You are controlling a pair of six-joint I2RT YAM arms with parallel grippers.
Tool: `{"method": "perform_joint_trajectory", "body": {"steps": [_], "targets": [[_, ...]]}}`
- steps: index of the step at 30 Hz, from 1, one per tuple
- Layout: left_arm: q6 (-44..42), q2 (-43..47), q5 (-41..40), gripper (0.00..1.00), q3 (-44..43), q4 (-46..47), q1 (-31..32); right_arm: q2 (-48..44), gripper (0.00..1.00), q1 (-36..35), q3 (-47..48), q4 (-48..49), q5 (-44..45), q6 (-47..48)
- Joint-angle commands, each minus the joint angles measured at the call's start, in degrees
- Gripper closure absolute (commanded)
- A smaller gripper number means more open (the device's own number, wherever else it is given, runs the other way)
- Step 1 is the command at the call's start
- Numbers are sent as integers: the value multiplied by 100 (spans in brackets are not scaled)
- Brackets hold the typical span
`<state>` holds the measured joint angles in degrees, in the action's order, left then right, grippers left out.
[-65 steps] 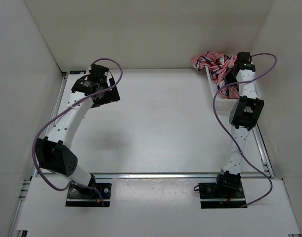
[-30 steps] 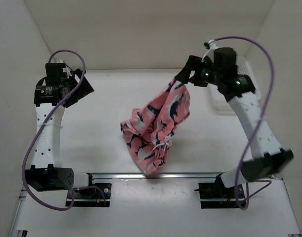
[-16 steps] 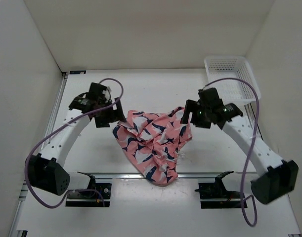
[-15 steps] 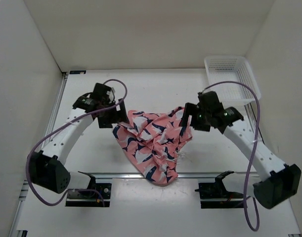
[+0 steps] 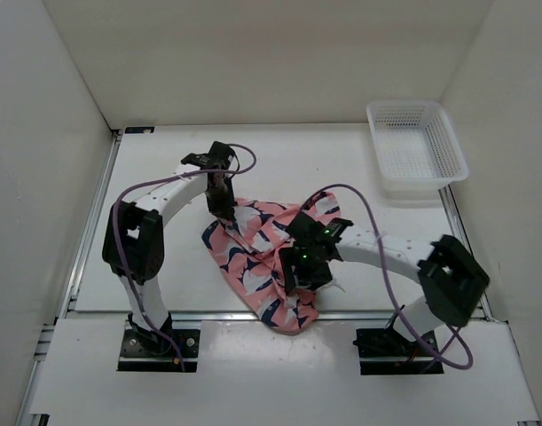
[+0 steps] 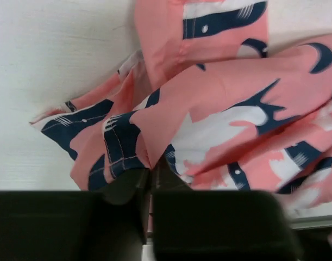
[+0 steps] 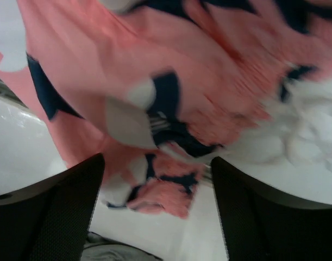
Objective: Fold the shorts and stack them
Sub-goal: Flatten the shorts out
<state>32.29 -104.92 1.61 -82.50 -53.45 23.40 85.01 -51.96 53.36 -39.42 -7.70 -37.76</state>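
The crumpled salmon-pink fabric shorts, frame centre, carry navy-blue and white curved bird-like shapes; the rectangular plastic mesh basket, upper right, is white.

Shorts blurry in R wrist view, partly out of frame in L wrist view

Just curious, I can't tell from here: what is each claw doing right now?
Left gripper: closed, pinching the shorts at an edge.
Right gripper: open, over the shorts.

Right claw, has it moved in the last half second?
Yes. In the top view the right claw went down and left, away from the basket, and is over the shorts.
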Motion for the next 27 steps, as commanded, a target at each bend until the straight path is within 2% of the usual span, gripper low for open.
{"method": "perform_joint_trajectory", "body": {"steps": [1, 2, 3, 6, 8, 10, 12, 15, 16, 17, 18, 19, 20, 22, 23, 24, 26, 27], "targets": [[-83, 332, -125, 90, -521, -24, -54, 682, 26, -95, 402, 365, 66, 32], [-83, 402, -178, 90, -635, -112, -55, 892, 35, -95, 455, 313, 294, 32], [-5, 490, -265, 90, -688, -209, -55, 894, 57, -95, 508, 216, 452, -21], [49, 1086, -539, 90, -759, -517, -186, 894, 100, 63, 692, -249, 1041, -143], [49, 1499, -399, 90, -828, -579, -518, 658, 100, 264, 745, -443, 1428, -144], [49, 1440, -249, 90, -1048, -526, -748, 543, 100, 536, 868, -513, 1674, -4], [49, 1108, -249, 90, -1600, -596, -1012, 595, 100, 774, 1149, -584, 2105, 84], [-4, 107, -178, 90, -2532, -649, -1249, 928, 100, 1345, 1720, -584, 2501, 277], [-4, -183, -178, 75, -2813, -753, -1302, 1182, 87, 1634, 1887, -584, 2650, 278], [-4, -804, -83, 64, -3120, -902, -1355, 1306, 70, 1750, 2062, -584, 2651, 382], [-4, -1106, -82, 46, -3828, -1139, -1460, 1447, 52, 1925, 2403, -584, 2651, 453], [-4, -1353, -82, 27, -4140, -1628, -1461, 1448, 17, 1988, 2529, -663, 2651, 514], [-4, -1503, -82, 0, -4351, -1781, -1522, 1448, 11, 1988, 2608, -664, 2651, 515], [-56, -1331, -274, 0, -4197, -1687, -1583, 1089, 6, 2120, 2496, -664, 2582, 515], [-57, -911, -275, 0, -3995, -1617, -1636, 957, 6, 2120, 2390, -664, 2494, 515], [-57, -655, -275, 0, -3471, -1520, -1776, 660, 6, 2199, 2085, -611, 2397, 463], [-57, 221, -275, 0, -2793, -1370, -1917, 298, 11, 2340, 1644, -480, 1898, 270], [-4, 557, -275, 0, -2380, -1178, -2040, -121, 13, 2427, 1111, -375, 1661, 182]]}}
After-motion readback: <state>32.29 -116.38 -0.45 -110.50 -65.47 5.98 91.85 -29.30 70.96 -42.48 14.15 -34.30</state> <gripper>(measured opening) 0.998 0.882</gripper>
